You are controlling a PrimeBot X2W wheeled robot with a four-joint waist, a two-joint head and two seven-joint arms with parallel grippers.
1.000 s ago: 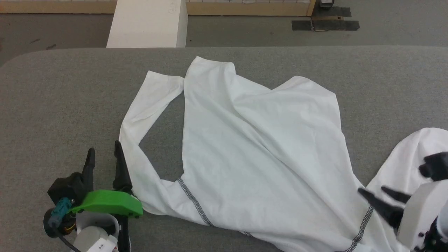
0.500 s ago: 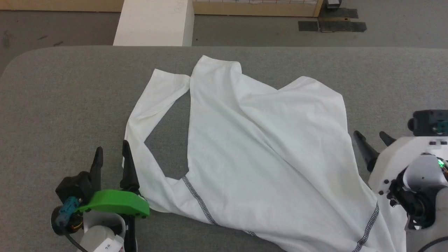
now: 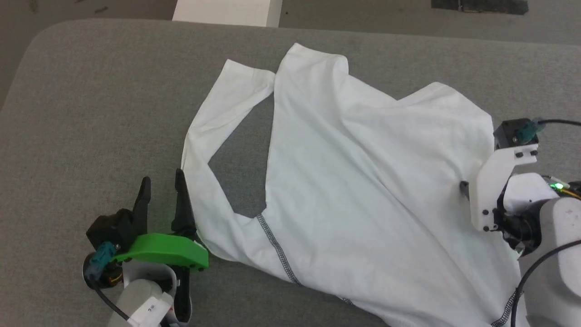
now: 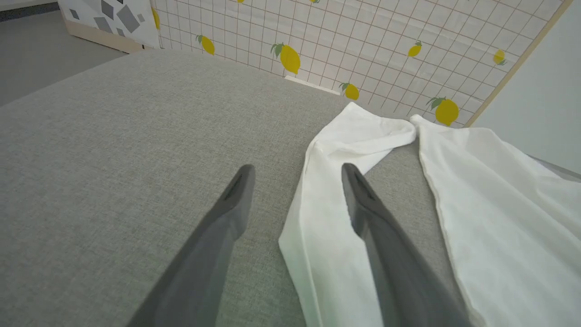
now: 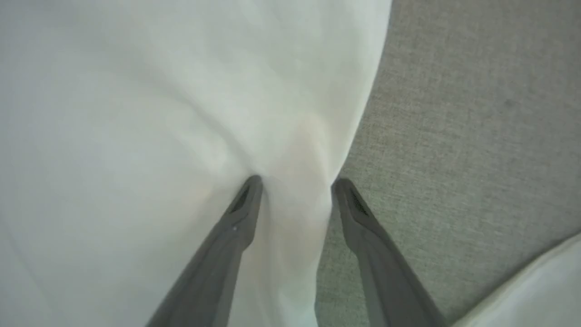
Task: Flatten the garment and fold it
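The garment (image 3: 363, 181), a white long-sleeved shirt with dark zigzag seams, lies spread and wrinkled on the grey table (image 3: 91, 100). My left gripper (image 3: 162, 176) is held open above the table beside the left sleeve. In the left wrist view, the left gripper (image 4: 296, 167) has one finger over the sleeve (image 4: 327, 218) and one over bare table. My right gripper (image 3: 464, 186) is at the shirt's right edge, mostly hidden by its white wrist. In the right wrist view, the right gripper (image 5: 297, 179) is open, tips pressed down with a pucker of the garment (image 5: 136, 113) edge between them.
A white box (image 3: 227, 11) stands on the floor beyond the table's far edge. A lemon-patterned grid panel (image 4: 363, 36) rises behind the table in the left wrist view. Bare grey tabletop lies left of the sleeve and right of the shirt (image 5: 476, 113).
The head camera has shifted. My right gripper has swung from the lower right up to the shirt's right edge and come down onto the cloth. The left gripper has stayed put.
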